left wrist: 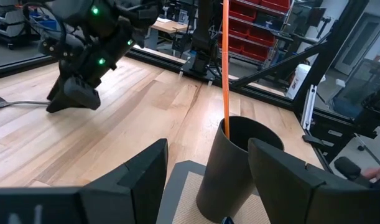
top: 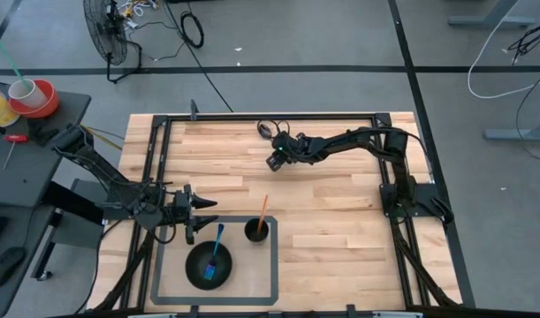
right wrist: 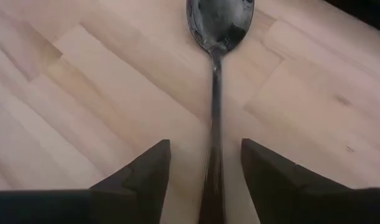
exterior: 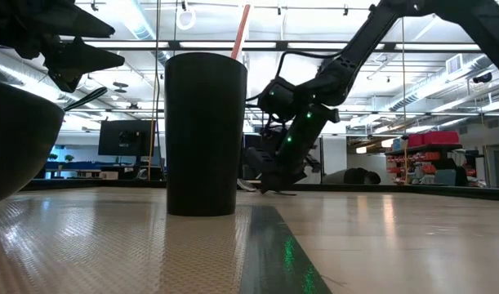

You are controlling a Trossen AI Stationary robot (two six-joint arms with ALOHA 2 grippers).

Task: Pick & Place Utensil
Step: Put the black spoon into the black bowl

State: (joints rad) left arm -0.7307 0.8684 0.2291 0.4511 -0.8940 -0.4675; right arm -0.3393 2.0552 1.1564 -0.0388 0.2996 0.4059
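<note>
A metal spoon point(right wrist: 216, 74) lies flat on the wooden table, and its end also shows in the left wrist view point(left wrist: 6, 102). My right gripper point(right wrist: 205, 171) is open and low over the spoon's handle, one finger on each side and clear of it; it sits near the far middle of the table point(top: 275, 161). A black cup point(top: 257, 231) holds an upright orange utensil point(left wrist: 226, 62). A black bowl point(top: 208, 265) holds a blue utensil point(top: 217, 247). My left gripper point(top: 205, 212) is open and hovers at the tray's far left corner, pointing at the cup.
The cup and bowl stand on a dark-rimmed tray point(top: 156, 269) at the near left of the table. A black metal frame point(top: 278, 116) runs around the table's edges. Bare wood lies between the tray and my right gripper.
</note>
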